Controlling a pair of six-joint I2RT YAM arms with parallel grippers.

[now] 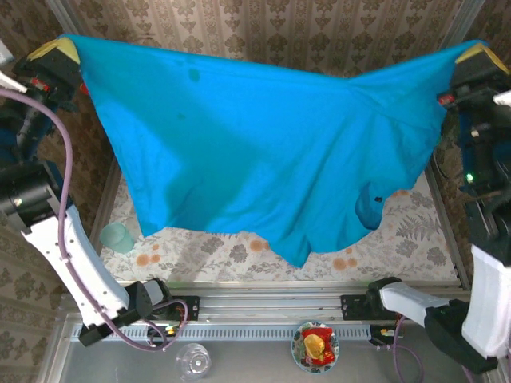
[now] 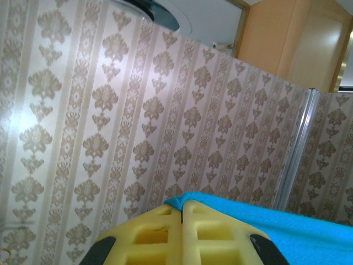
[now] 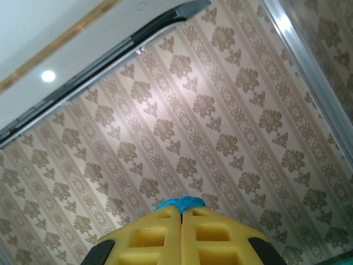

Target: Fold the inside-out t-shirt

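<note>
While the inside-out t-shirt (image 1: 255,152) hangs spread wide above the worktop (image 1: 239,251), lower edge sagging toward it, the left fingers (image 1: 57,49) and right fingers (image 1: 481,54) each pinch an upper corner high over the worktop. Spreading looks in hand; the next move calls for lowering it flat, evenly.

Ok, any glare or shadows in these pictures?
Top view: even light, the shirt throws a soft shadow on the table. Left wrist: pale sheen washes the wall. Right wrist: a ceiling lamp glares top left.
</note>
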